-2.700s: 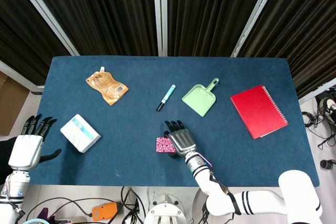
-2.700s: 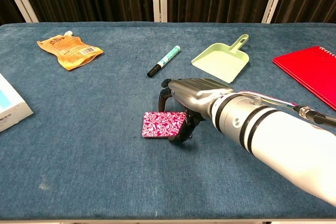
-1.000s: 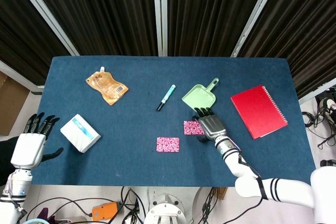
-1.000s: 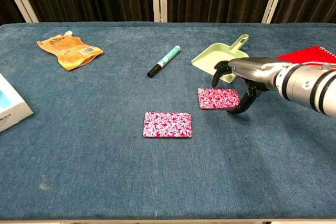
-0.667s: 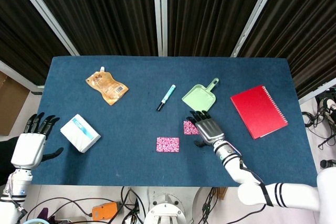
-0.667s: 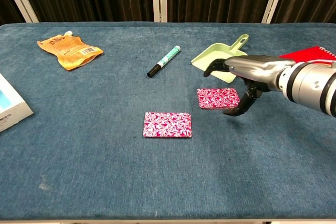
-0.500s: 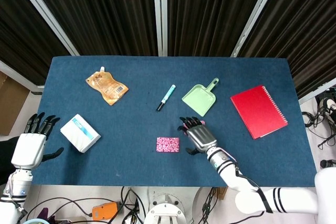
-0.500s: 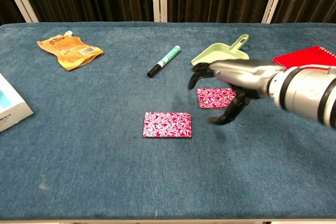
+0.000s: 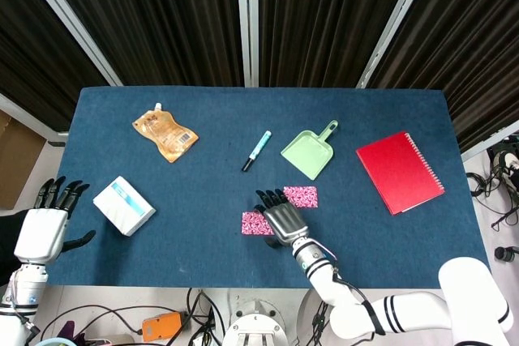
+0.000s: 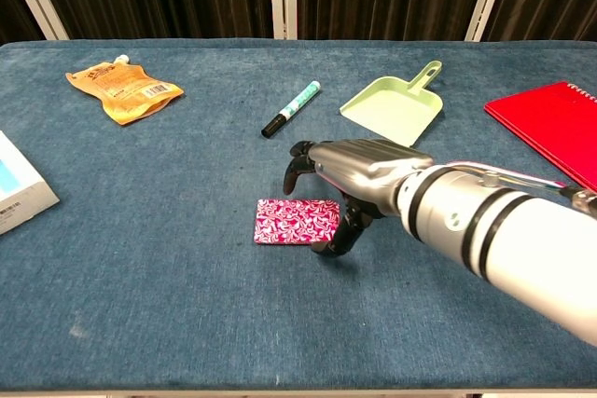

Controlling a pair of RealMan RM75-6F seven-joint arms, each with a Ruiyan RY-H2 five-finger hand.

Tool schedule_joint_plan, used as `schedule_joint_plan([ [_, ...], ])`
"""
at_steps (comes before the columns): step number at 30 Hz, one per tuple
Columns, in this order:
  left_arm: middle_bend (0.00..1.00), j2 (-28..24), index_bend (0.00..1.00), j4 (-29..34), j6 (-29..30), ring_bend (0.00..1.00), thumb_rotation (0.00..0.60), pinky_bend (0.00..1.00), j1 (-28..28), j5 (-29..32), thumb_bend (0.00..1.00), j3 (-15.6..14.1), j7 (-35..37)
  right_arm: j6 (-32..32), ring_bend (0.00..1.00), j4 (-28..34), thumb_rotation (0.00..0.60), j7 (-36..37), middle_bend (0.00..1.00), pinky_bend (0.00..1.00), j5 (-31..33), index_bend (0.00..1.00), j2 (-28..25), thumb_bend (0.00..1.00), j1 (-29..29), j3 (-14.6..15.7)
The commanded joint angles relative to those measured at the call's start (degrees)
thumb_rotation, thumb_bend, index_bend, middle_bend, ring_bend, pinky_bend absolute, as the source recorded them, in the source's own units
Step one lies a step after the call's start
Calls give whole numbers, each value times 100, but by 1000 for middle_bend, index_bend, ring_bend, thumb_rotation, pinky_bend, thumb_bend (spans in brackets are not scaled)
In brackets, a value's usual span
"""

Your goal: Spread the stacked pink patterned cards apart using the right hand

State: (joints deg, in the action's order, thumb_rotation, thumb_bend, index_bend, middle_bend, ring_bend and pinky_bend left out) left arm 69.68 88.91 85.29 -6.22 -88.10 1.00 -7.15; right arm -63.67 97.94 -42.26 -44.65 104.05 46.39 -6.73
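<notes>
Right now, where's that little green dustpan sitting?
In the head view the green dustpan lies on the blue table, right of centre, between the marker pen and the red notebook.

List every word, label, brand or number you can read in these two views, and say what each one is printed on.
None can be read.
Orange snack pouch: print and a white label, too small to read.
White box with blue stripe: markings blurred.
Teal and white marker pen: barrel print illegible.
Pink patterned cards: pattern only, no text.
</notes>
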Motion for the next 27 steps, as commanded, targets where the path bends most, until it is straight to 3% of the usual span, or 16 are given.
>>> schedule_joint_plan([
  [1,131,5,154,-23,-5,0,600,0,-4,-5,80,0,14,-57,0,-86,600,-82,53,0,73,324,88,431,38,-46],
  [27,131,30,154,-118,-32,0,600,0,-11,20,80,13,64,6,0,-230,600,-254,52,0,551,346,251,431,194,-194],
])
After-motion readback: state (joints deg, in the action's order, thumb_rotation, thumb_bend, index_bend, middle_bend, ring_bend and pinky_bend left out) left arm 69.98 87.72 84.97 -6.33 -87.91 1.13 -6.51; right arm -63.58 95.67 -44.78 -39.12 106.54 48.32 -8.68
